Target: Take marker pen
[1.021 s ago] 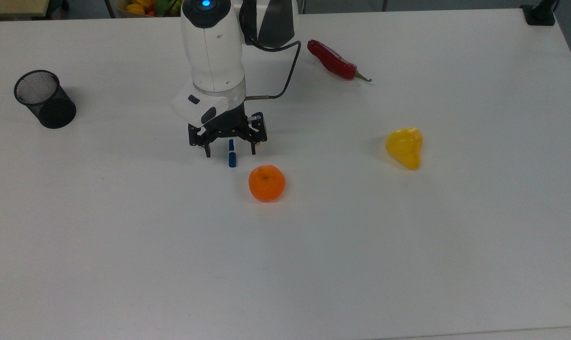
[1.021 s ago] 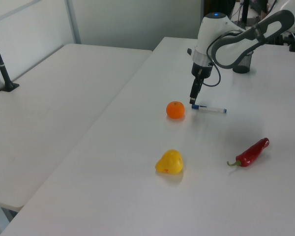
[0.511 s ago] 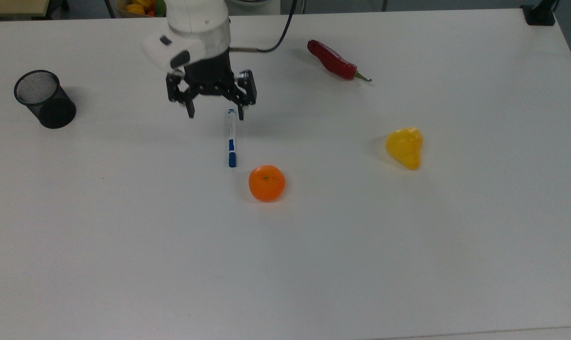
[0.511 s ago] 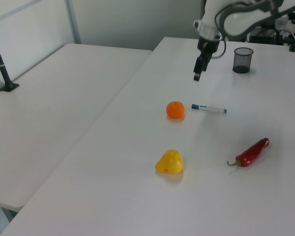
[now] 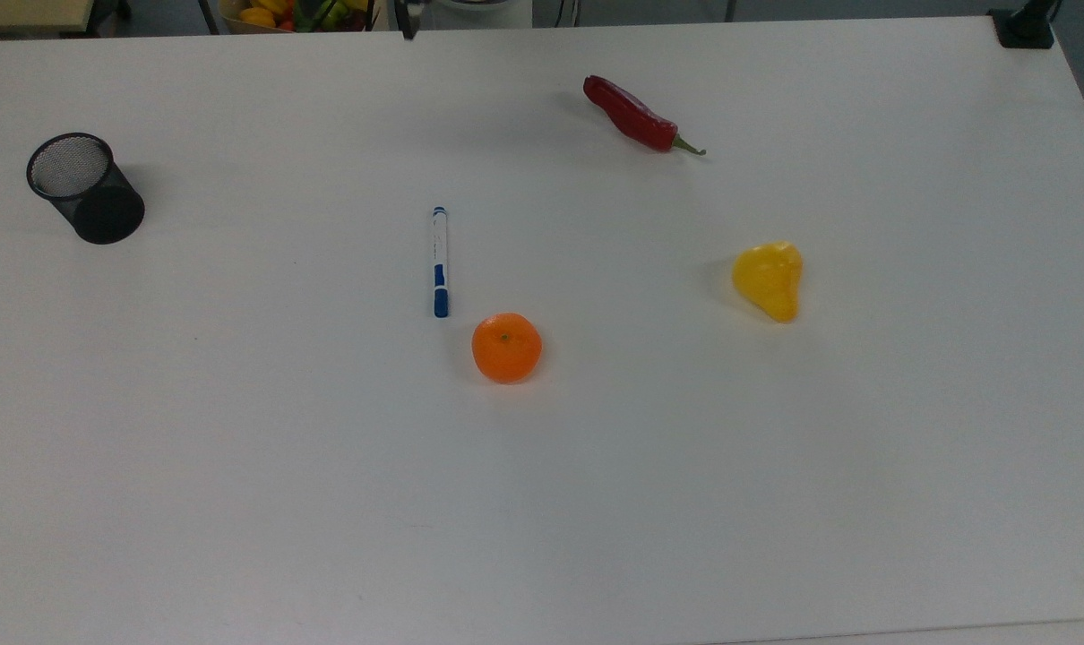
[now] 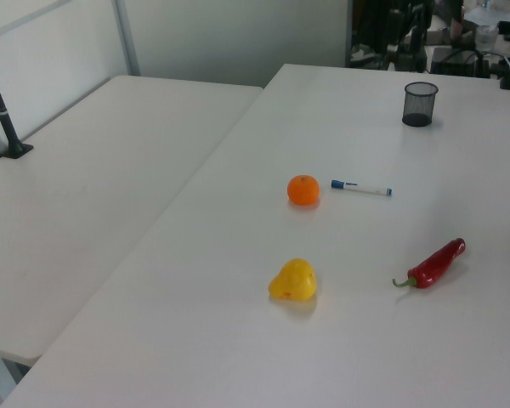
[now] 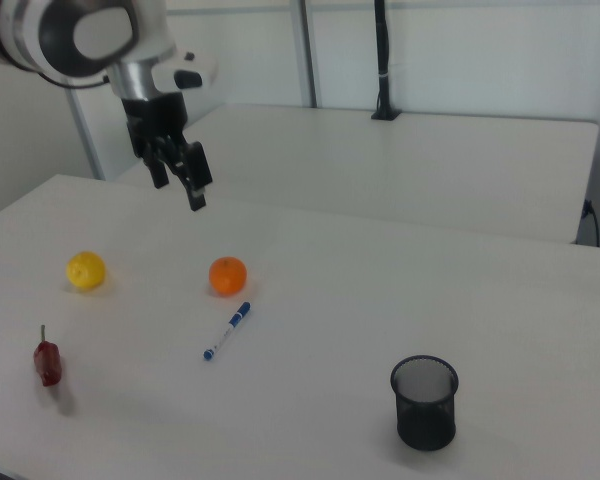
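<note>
Fruit bowl (beyond the table) is edge-cropped.

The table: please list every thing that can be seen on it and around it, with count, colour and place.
marker pen: one, white barrel with blue cap, lying flat near the table's middle, cap end toward the orange, apart from it
orange: one, orange, beside the pen's cap end
yellow pepper: one, yellow, toward the top view's right
red chilli: one, red with green stem, near the top view's upper edge
mesh cup: one, black, upright, at the top view's left
table: one, white
gripper: one, black, raised above the table in the right view, holding nothing
</note>
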